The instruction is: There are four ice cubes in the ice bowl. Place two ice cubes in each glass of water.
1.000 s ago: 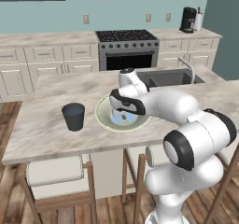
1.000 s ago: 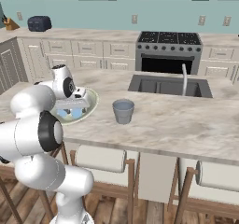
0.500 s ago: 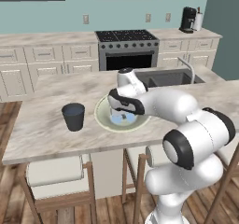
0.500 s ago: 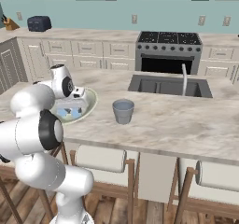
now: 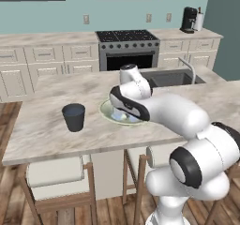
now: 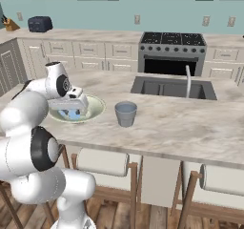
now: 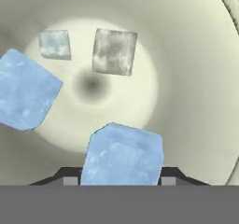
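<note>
Gripper point(image 7: 120, 181) down inside the ice bowl point(image 7: 196, 92); its two dark fingertips point(image 7: 70, 177) sit against opposite sides of one ice cube point(image 7: 122, 155), so the jaws read as closed on that cube. A second ago the jaws stood much wider; they have since drawn in and stopped against the cube's faces, and both base views show the arm shifting meanwhile. Judgement: the grasp has just been made and the lift has started, since the cube looks a little above the bowl floor. Beyond the fingertips, a second blue cube point(image 7: 25, 90) lies ahead and off to one side, and two paler, greyer cubes point(image 7: 114, 50) rest further out past the bowl's centre, near each other but apart. All four cubes are therefore in the bowl; none delivered yet. Outward from the bowl, the dark glass point(image 5: 74, 117) stands well apart on one side of the counter point(image 5: 37, 125); the lighter grey glass point(image 6: 126, 114) stands near the bowl on the other. Next move is to go on lifting straight clear of the rim.
</note>
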